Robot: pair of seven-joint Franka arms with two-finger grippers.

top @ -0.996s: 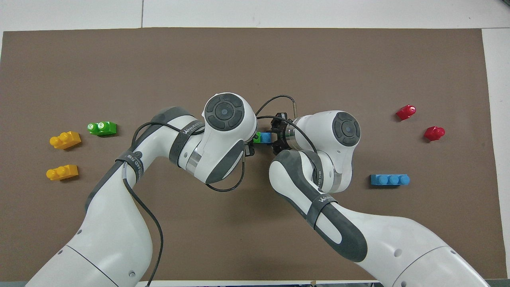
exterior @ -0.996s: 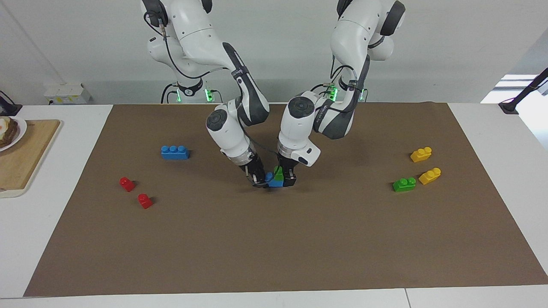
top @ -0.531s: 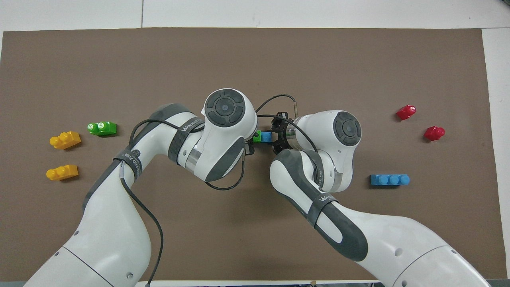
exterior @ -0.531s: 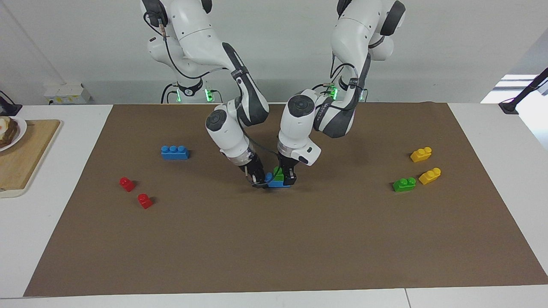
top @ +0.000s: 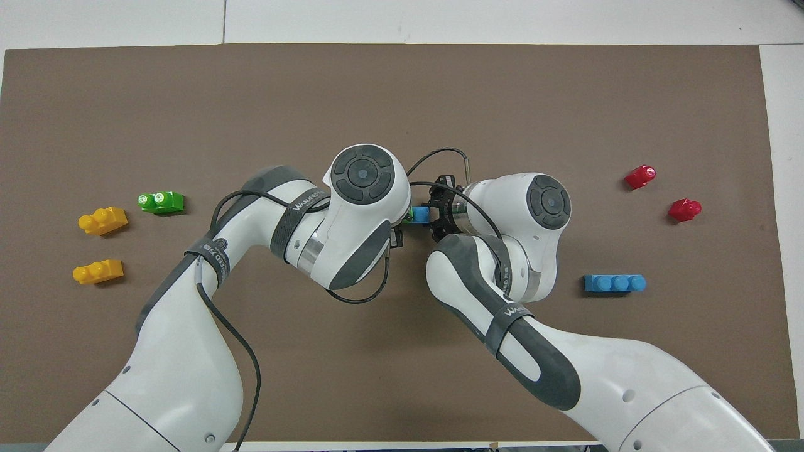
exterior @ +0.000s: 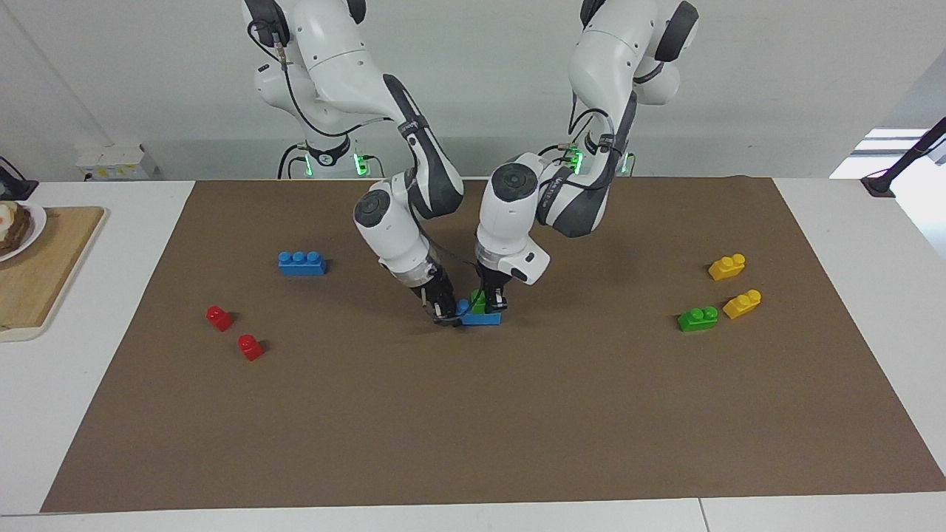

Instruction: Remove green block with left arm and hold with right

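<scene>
Brown paper covers the white table (exterior: 850,222) and we count the plastic toy bricks on it: two yellow two-stud bricks (exterior: 727,267) (exterior: 742,304), two small red bricks (exterior: 219,318) (exterior: 250,346), two blue three-stud bricks, one lying alone (exterior: 301,263) toward the right arm's end, and two bright green two-stud ones. One spare green brick (exterior: 698,318) sits beside the yellows. At mid-table we see the green block (exterior: 480,299) stacked on the second blue brick (exterior: 480,318). The left gripper (exterior: 494,301) is closing on that green block; the right gripper (exterior: 445,314) grips the blue brick's end. From overhead, both wrists hide most of the stack, leaving a sliver of green (top: 408,215) and blue (top: 420,215). A wooden board (exterior: 44,270) is cut off at the edge.
</scene>
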